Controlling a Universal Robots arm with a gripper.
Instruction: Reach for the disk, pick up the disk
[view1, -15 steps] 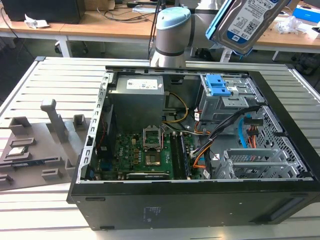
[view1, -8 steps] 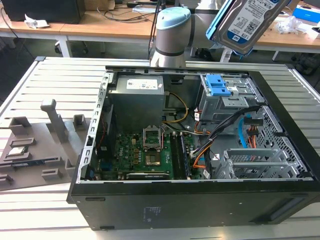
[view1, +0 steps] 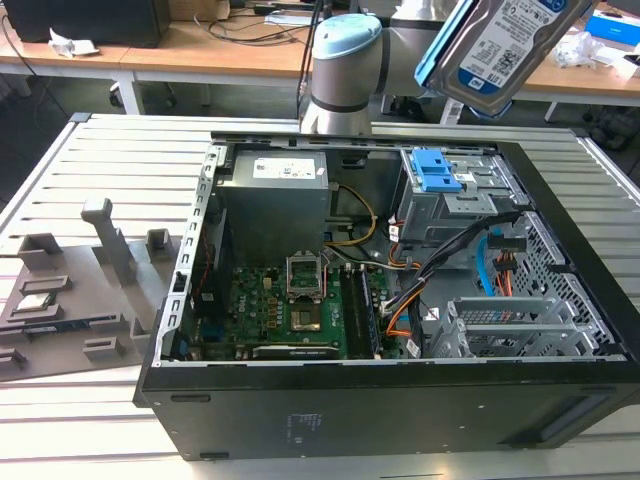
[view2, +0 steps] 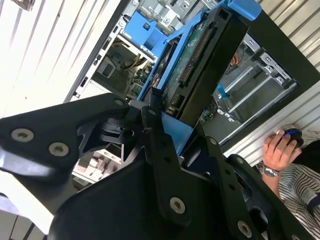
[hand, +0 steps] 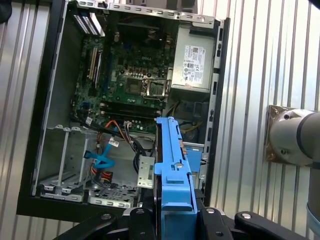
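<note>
Disk hangs in the air above the open computer case, over the drive cage end. Gripper is clenched on the disk's blue bracket. Probably rigid, fairly heavy and shock-sensitive; best held by the bracket sides, off the circuit board.

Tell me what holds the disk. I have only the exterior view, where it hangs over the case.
Observer: In the second wrist view, the pincer is shut on the disk, gripping its blue bracket.
Operator: Describe its hidden face.
Observer: That view shows a green circuit board with a connector row.
Operator: Report anyone nearby.
Observer: A person's hand rests on a mouse near the case.
</note>
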